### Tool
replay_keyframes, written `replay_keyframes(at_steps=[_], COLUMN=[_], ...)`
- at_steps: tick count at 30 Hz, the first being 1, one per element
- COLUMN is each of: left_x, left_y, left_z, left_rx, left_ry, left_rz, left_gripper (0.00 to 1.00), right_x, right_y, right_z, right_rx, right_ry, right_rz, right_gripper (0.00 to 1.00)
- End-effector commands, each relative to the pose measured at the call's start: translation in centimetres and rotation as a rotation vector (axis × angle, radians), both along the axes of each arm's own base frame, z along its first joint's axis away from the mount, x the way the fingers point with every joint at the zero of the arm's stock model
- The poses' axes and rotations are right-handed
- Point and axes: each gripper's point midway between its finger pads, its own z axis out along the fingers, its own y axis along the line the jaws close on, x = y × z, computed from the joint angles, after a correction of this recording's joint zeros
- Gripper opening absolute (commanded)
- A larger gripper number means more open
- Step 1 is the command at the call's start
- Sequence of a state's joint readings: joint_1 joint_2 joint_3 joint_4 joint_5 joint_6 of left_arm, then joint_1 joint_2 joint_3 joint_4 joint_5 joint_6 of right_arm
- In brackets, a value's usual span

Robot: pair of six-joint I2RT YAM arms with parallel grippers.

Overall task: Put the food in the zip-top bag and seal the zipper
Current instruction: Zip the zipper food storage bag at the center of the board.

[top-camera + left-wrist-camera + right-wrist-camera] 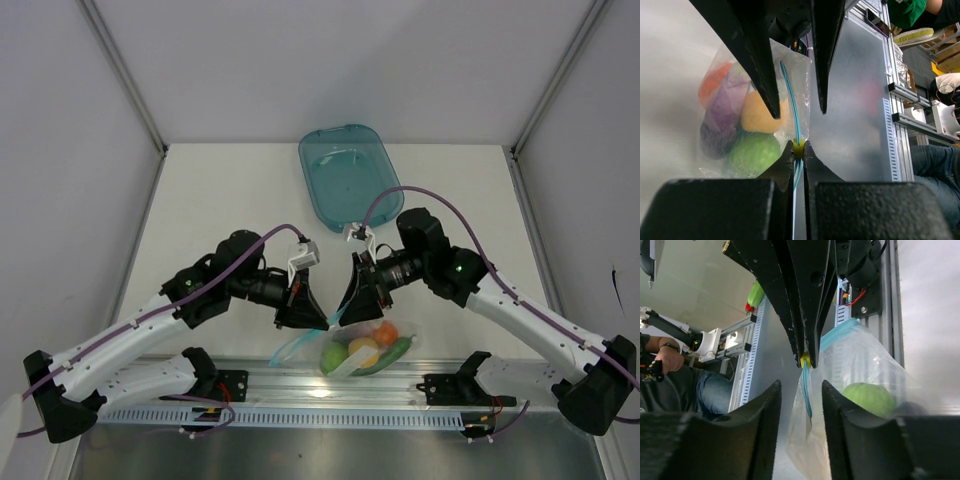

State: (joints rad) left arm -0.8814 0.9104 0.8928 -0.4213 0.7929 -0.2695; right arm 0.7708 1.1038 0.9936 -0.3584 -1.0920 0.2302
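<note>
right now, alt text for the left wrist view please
The left pincer is shut on the light blue zipper of a clear zip-top bag holding toy food. The right pincer reaches in from the top, open, straddling the zipper.

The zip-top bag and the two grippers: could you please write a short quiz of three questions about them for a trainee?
1. True or false: the left gripper is shut on the zipper.
2. Choose one: where is the food in relation to the zip-top bag? A inside it; B beside it; C under it.
3. Fill in the missing word: the right gripper has its jaws ____ on either side of the zipper.

Key: 1 true; 2 A; 3 open.
</note>
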Motion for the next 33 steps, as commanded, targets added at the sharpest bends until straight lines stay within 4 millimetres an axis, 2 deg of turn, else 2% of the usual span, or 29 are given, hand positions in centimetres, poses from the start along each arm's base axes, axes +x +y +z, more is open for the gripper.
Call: replay_keyframes(at_steps=[1, 2, 5, 7, 8, 13, 16, 17, 23, 33], left_x=[-0.1, -0.1, -0.2, -0.2, -0.2, 0.0, 0.1, 0.2, 0.8, 1.5], left_y=[-0.4, -0.4, -0.4, -0.4, -0.4, -0.3, 0.0, 0.1, 0.9, 2.6], left_z=[1.8, 1.8, 1.7, 1.9, 1.9, 1.5, 1.2, 0.9, 0.7, -1.1], left_rx=[-0.055, -0.054, -0.054, -0.058, -0.059, -0.04, -0.023, -0.012, 0.026, 0.112], left_ry=[-0.036, -0.032, -0.032, -0.035, -0.034, -0.031, -0.033, -0.029, -0.044, -0.03], left_rz=[-0.028, -0.028, -0.028, -0.028, -0.029, -0.015, 0.001, 0.007, 0.069, 0.154], left_gripper=[0.0, 0.01, 0.01, 0.01, 0.01, 0.01, 0.0, 0.01, 0.01, 0.01], right_x=[0.1, 0.2, 0.3, 0.2, 0.2, 2.2, 3.5, 4.3, 5.6, 7.7], right_y=[0.9, 0.9, 1.1, 1.0, 1.0, 1.1, 0.4, 0.1, -2.4, -6.5], right_z=[1.1, 1.1, 1.2, 1.2, 1.1, 1.2, 1.7, 1.6, 2.8, 1.5], right_rx=[0.042, 0.043, 0.049, 0.049, 0.046, 0.017, 0.02, 0.015, 0.027, -0.044], right_ry=[-0.05, -0.052, -0.057, -0.056, -0.055, -0.093, -0.126, -0.136, -0.217, -0.213], right_rz=[0.013, 0.008, -0.009, -0.007, -0.012, -0.153, -0.256, -0.3, -0.442, -0.618], right_gripper=[0.39, 0.37, 0.2, 0.09, 0.0, 0.0, 0.0, 0.0, 0.0, 0.0])
